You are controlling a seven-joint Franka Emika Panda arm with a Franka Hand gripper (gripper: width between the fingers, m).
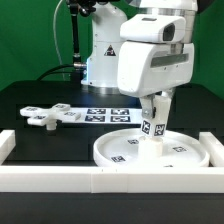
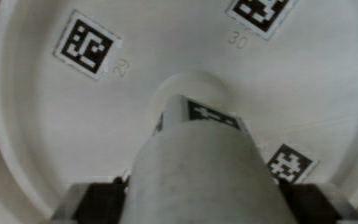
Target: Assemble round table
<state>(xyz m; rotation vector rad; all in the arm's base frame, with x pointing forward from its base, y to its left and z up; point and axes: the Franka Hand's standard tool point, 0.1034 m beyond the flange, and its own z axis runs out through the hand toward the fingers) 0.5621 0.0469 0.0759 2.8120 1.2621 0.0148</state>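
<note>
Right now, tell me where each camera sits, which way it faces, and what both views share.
Exterior view: off the robot, slightly above the table, facing the arm; shows the gripper holding the leg at the disc's middle.
Wrist view: on the wrist, looking down along the leg to the disc; of the robot only dark fingers show.
Both share the leg and the tagged disc.

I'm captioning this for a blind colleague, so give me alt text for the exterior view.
The robot's hand grips the short white leg, slightly tilted, its lower end at the middle of the round disc. The cross-shaped foot lies apart on the black table at the exterior view's left, beside the marker board.
</note>
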